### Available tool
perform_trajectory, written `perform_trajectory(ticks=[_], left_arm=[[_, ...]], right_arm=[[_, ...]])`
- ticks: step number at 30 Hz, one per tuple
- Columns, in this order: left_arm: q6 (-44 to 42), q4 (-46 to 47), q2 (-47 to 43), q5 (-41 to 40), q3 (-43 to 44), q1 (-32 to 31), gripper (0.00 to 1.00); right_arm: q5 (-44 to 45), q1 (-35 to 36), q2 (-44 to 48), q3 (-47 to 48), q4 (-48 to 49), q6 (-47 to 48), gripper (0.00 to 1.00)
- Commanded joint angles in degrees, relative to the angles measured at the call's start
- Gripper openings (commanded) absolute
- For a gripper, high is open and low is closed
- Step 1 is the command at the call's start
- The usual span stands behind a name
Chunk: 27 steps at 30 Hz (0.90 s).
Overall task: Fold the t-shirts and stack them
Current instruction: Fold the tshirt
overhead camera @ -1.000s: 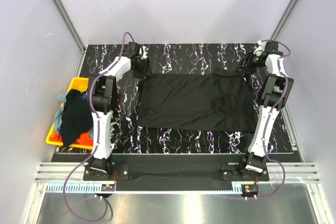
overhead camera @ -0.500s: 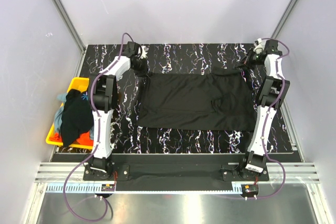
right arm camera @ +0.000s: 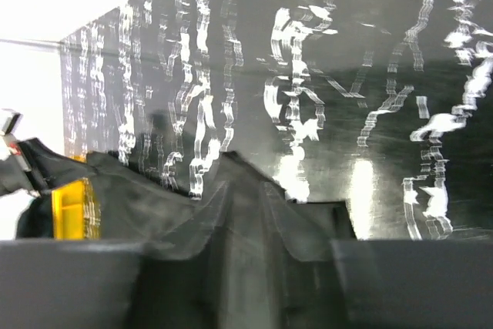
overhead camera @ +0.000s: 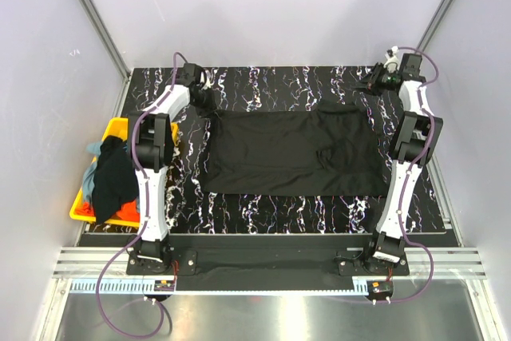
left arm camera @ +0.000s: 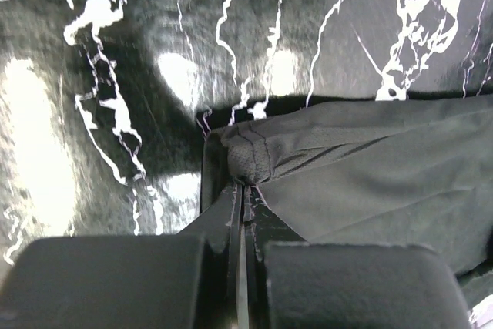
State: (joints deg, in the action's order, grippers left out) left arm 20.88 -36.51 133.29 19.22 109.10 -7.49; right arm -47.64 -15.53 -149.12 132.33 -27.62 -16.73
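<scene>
A plain black t-shirt (overhead camera: 287, 153) lies spread flat across the middle of the black marbled table. My left gripper (overhead camera: 204, 101) sits at its far left corner, and in the left wrist view its jaws (left arm camera: 246, 186) are pressed together on a bunched bit of the shirt's hem (left arm camera: 250, 156). My right gripper (overhead camera: 377, 87) is over the far right corner. In the right wrist view, which is blurred, the black cloth (right arm camera: 154, 206) lies below that gripper (right arm camera: 262, 213), whose jaws do not hold it.
A yellow bin (overhead camera: 120, 125) stands at the table's left edge, holding a heap of other t-shirts (overhead camera: 112, 177) in black, grey-blue and orange-red. The bin (right arm camera: 69, 206) also shows in the right wrist view. Grey walls close in the back and sides.
The left gripper has closed on the shirt's far left corner. The left gripper has drawn its corner to the left and the shirt's left edge followed. The right gripper moved back and left.
</scene>
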Motion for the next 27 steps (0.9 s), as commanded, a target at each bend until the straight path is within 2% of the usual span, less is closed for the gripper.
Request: perform_trajectory(ticks=[1, 2, 4, 5, 6, 11, 17, 22, 27], left_arm=[[0.7, 0.1, -5.5, -1.9, -2.2, -0.1, 0.03], [1.0, 0.0, -5.9, -3.5, -2.7, -0.1, 0.08], [1.0, 0.0, -6.5, -4.5, -3.0, -0.1, 0.28], [0.7, 0.0, -6.3, -4.7, -2.7, -0.1, 0.32], [0.5, 0.0, -6.1, -4.7, -2.1, -0.1, 0.41], [-1.9, -0.3, -4.0, -6.4, 1.2, -0.1, 0.54], [-3.4, -0.6, 1.0, -1.5, 5.7, -0.1, 0.56], [-4.6, -0.6, 1.9, -2.1, 4.8, -0.2, 0.55], [-5.8, -0.6, 3.3, -0.8, 6.0, 0.0, 0.48]], right_arm=[[1.3, 0.4, 5.0, -1.2, 1.0, 1.9, 0.39], [3.1, 0.4, 4.5, -1.0, -1.4, 2.2, 0.41], [3.8, 0.4, 2.6, 0.4, -3.1, 2.9, 0.43], [4.9, 0.4, 2.1, 1.1, -5.8, 3.5, 0.44], [5.7, 0.4, 1.2, 2.4, -7.0, 4.6, 0.44], [9.8, 0.4, -1.9, 8.7, -14.7, 8.3, 0.43], [8.0, 0.4, -5.6, 12.5, -17.7, 8.6, 0.44], [6.8, 0.5, -6.8, 11.9, -18.1, 7.9, 0.45], [7.0, 0.6, -6.9, 11.6, -18.5, 8.6, 0.46]])
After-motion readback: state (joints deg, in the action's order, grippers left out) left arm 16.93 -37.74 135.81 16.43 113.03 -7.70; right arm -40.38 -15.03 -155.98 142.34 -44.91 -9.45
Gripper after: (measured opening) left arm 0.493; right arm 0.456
